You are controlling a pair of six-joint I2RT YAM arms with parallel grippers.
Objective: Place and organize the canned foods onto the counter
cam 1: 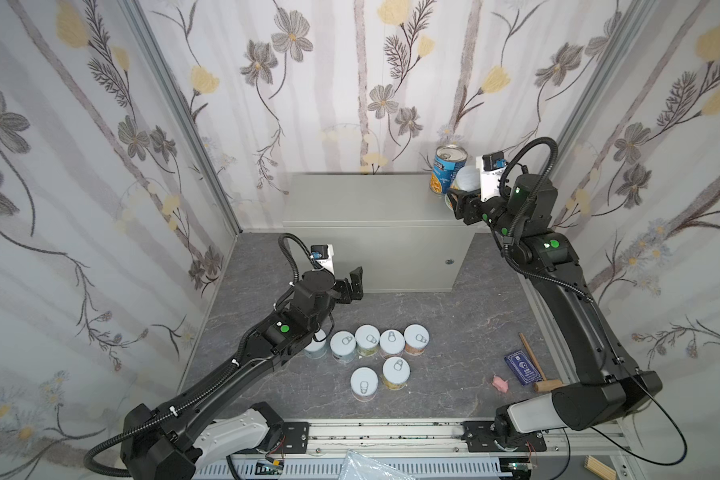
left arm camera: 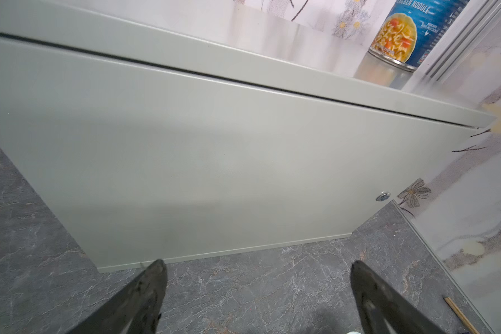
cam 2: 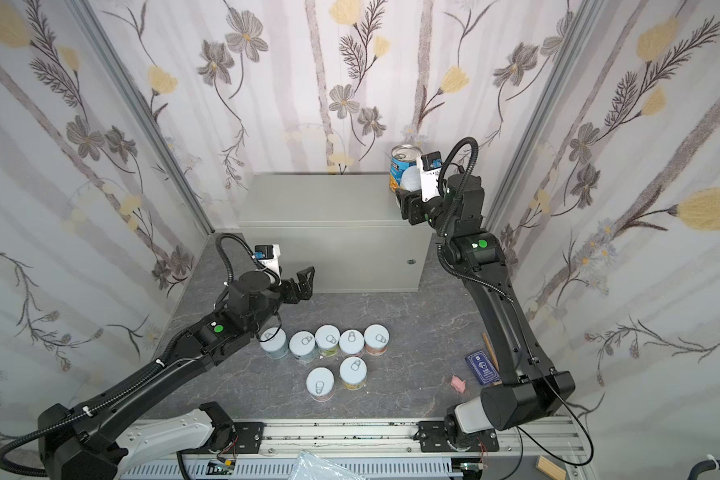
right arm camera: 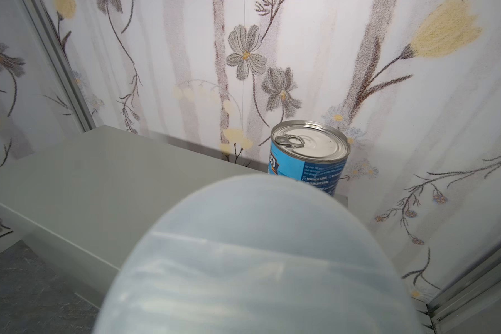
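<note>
The plastic-lidded can (cam 1: 467, 178), a round tin under a translucent whitish cap, was mostly hidden: its body was covered by the right gripper (cam 1: 454, 204), and its label colour could not be made out. In the right wrist view the lower frame was filled by that cap, so the fingers were blocked from sight. In both top views the right gripper was seen closed around this can at the right end of the counter (cam 1: 371, 208), the plain light-grey metal cabinet with a flat top; whether the can's base was touching the top could not be told. Just behind it, the taller blue-labelled can (cam 1: 449, 168) with a metal pull-tab top was stood upright at the counter's back right corner, near the floral wall (cam 1: 350, 83). Leftward, the flat top was left open (plenty of room there). The left gripper (cam 1: 356, 286) was held wide open and empty above the dark marbled floor (cam 1: 474, 316), before the cabinet door with its small round lock (cam 1: 449, 262). Seven short pastel cans (cam 1: 379, 345) with white pull-tab lids were grouped upright on the floor, the leftmost partly covered by the left arm. Off to the right, a wooden mallet (cam 1: 525, 343), a dark blue box (cam 1: 520, 370) and a small pink object (cam 1: 500, 384) were seen lying, well apart from the cans.
</note>
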